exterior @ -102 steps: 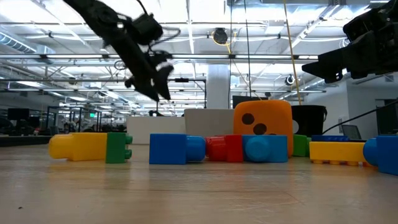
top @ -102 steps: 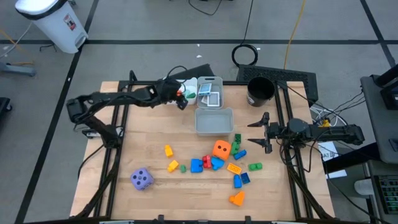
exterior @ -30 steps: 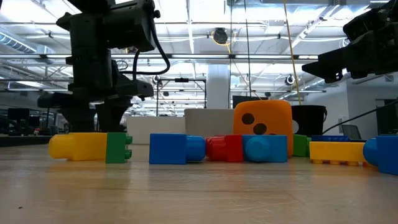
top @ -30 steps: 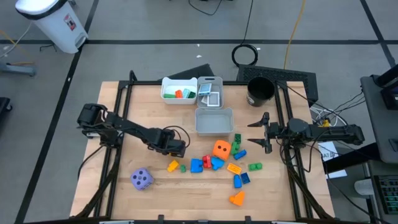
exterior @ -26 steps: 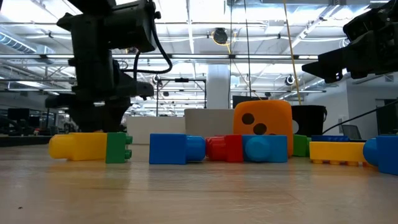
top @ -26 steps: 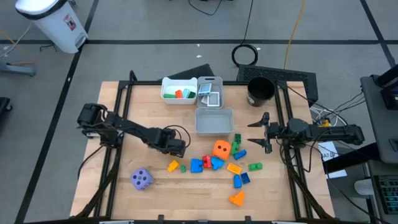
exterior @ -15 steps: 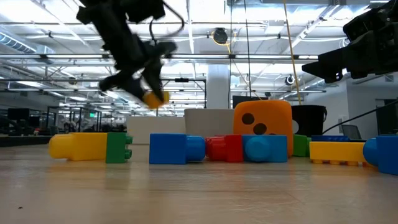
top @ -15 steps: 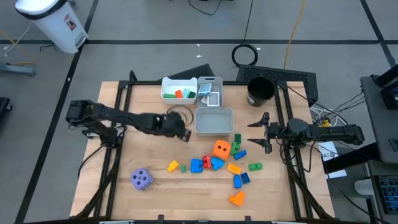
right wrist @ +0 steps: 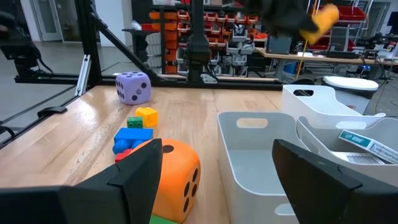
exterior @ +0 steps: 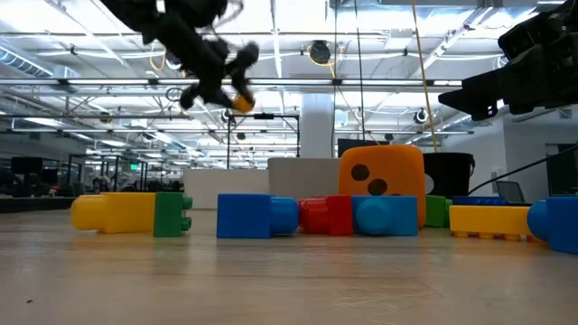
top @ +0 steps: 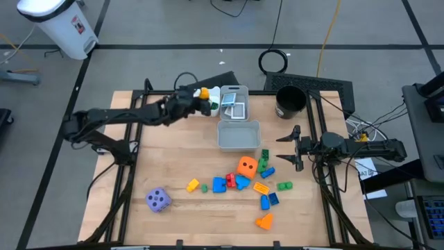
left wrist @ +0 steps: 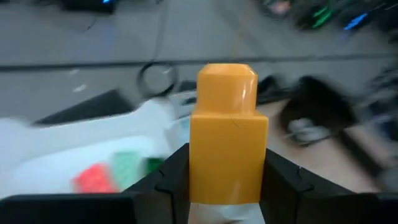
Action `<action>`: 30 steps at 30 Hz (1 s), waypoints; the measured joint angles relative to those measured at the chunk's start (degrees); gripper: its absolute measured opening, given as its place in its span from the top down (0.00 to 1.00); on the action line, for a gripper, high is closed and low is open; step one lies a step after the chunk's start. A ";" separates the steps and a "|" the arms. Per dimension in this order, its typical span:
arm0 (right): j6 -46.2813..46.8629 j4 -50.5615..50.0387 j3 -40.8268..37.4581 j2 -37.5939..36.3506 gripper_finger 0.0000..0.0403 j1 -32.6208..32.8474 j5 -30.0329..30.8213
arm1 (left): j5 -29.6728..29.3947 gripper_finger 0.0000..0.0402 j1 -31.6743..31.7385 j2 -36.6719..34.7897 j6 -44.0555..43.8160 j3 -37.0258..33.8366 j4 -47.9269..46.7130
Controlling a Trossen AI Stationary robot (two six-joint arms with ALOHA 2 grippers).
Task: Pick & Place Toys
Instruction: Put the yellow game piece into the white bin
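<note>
The left gripper (top: 201, 95) was clamped on a yellow block (left wrist: 227, 134), its two fingers pressed to the block's flat sides below the round stud, and it hung above the white bin (top: 211, 105) at about twelve o'clock on the table. That bin already held a red block (left wrist: 94, 177) and a green block (left wrist: 132, 167). The yellow block looked like light, rigid, smooth plastic, so a grip across parallel flat faces suited it better than one on the stud; it seemed unlikely to break if dropped. The right gripper (top: 297, 147) waited at three o'clock with its fingers wide apart and nothing between them. The remaining toys lay on the table: the orange die (top: 246, 167) near the middle, the purple die (top: 158, 200) at about eight o'clock, and what appeared to be mixed small blocks.
</note>
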 joint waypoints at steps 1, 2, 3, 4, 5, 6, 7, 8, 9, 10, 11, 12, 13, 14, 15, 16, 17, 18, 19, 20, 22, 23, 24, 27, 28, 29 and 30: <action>-0.02 0.00 0.00 0.00 0.31 0.02 0.00 | 0.67 0.64 1.42 0.71 -0.46 -0.02 -2.07; -0.02 0.00 0.00 0.02 0.31 0.00 0.00 | 1.57 0.64 2.58 1.66 -1.09 -0.04 -3.57; 0.00 0.00 -0.02 0.00 0.31 0.02 0.00 | 2.46 0.65 3.66 2.82 -1.86 -0.04 -4.58; 0.00 0.00 0.00 0.00 0.31 0.02 0.00 | 3.51 0.66 4.70 3.96 -2.32 -0.04 -5.63; 0.00 0.00 0.00 0.02 0.31 0.02 0.00 | 4.75 0.66 5.67 5.14 -2.60 -0.04 -6.48; 0.00 0.00 -0.01 0.00 0.31 0.02 0.00 | 5.91 0.66 6.56 6.32 -2.65 -0.04 -6.81; -0.02 -0.01 -0.01 0.00 0.31 0.02 0.00 | 7.15 0.66 7.26 7.58 -2.72 -0.04 -6.53; -0.01 -0.02 -0.02 0.00 0.31 0.02 0.00 | 8.70 0.65 8.00 8.75 -3.03 -0.04 -6.27; 0.00 -0.02 0.00 0.00 0.31 0.02 0.00 | 10.36 0.63 8.71 9.70 -3.14 -0.05 -6.31; 0.00 -0.02 0.00 0.00 0.31 0.02 0.00 | 11.65 0.61 9.19 10.53 -3.27 -0.07 -6.31; -0.02 -0.02 0.00 0.00 0.31 0.00 0.00 | 12.26 0.58 9.57 11.26 -3.30 -0.07 -5.66; -0.01 -0.02 -0.02 0.00 0.31 0.01 0.00 | 13.44 0.55 9.87 11.72 -3.27 -0.07 -5.07; 0.00 -0.02 0.00 0.00 0.31 0.02 0.00 | 14.88 0.52 10.27 11.82 -3.07 -0.07 -5.12; -0.02 -0.02 -0.02 0.00 0.31 0.01 0.00 | 15.93 0.49 10.54 11.80 -2.64 -0.07 -5.06; -0.01 -0.04 -0.01 0.00 0.31 0.02 -0.01 | 16.78 0.47 10.74 11.75 -2.25 -0.07 -4.37; -0.02 -0.04 -0.01 0.00 0.31 0.01 0.00 | 17.36 0.45 10.77 11.66 -1.85 -0.07 -3.86; -0.02 -0.04 -0.01 0.00 0.31 0.00 0.00 | 18.11 0.43 10.81 11.31 -1.18 -0.07 -3.85; -0.02 -0.04 -0.02 0.00 0.31 0.01 0.00 | 18.84 0.41 10.98 10.89 -0.52 -0.09 -3.86; -0.01 -0.04 0.00 0.01 0.31 0.01 0.00 | 19.57 0.40 11.12 10.42 0.09 -0.09 -3.33; -0.02 -0.04 -0.01 0.00 0.31 0.02 0.00 | 20.39 0.39 11.10 9.85 0.18 -0.09 -2.91; 0.00 -0.04 0.00 0.00 0.31 0.01 0.00 | 22.52 0.37 11.32 8.43 -0.50 -0.09 -3.29; 0.00 -0.04 0.00 0.00 0.31 0.00 0.00 | 23.67 0.36 11.28 7.57 -0.46 -0.09 -3.28; 0.00 -0.04 0.00 0.00 0.31 0.02 0.00 | 24.93 0.36 11.01 6.59 -0.27 -0.09 -3.32; -0.02 -0.05 -0.01 0.02 0.31 0.00 0.00 | 26.73 0.35 8.18 3.32 0.41 -0.09 -3.20; -0.01 -0.04 0.00 0.01 0.31 0.02 0.00 | 27.08 0.35 6.62 2.12 0.72 -0.09 -3.51; -0.01 -0.04 -0.01 0.00 0.31 0.02 0.00 | 27.13 0.35 4.83 1.16 1.19 -0.09 -3.58; -0.02 -0.04 -0.02 0.01 0.31 0.01 -0.02 | 27.11 0.35 2.90 0.27 1.73 -0.09 -3.45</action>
